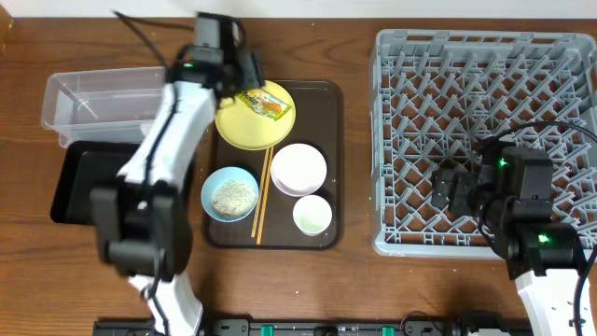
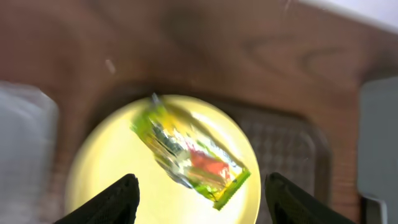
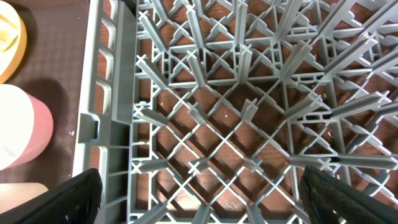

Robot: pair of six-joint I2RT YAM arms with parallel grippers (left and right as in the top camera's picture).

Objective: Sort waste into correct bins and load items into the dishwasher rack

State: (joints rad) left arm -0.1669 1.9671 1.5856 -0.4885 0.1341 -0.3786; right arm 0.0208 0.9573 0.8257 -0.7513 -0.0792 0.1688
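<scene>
The right gripper [image 3: 202, 186] hangs over the dishwasher rack [image 3: 93, 127], its two black fingers [image 3: 74, 199] spread wide at seven and five o'clock with nothing between them. Grey lattice and upright pegs fill the view out to three o'clock, and the brown table [image 3: 227, 115] shows through the gaps. Beyond the rack's wall, on the dark serving tray [image 3: 56, 68], a yellow plate [image 3: 9, 37] edge shows at ten o'clock, a white bowl [image 3: 18, 134] at nine and a pale cup [image 3: 22, 190] rim at eight.
</scene>
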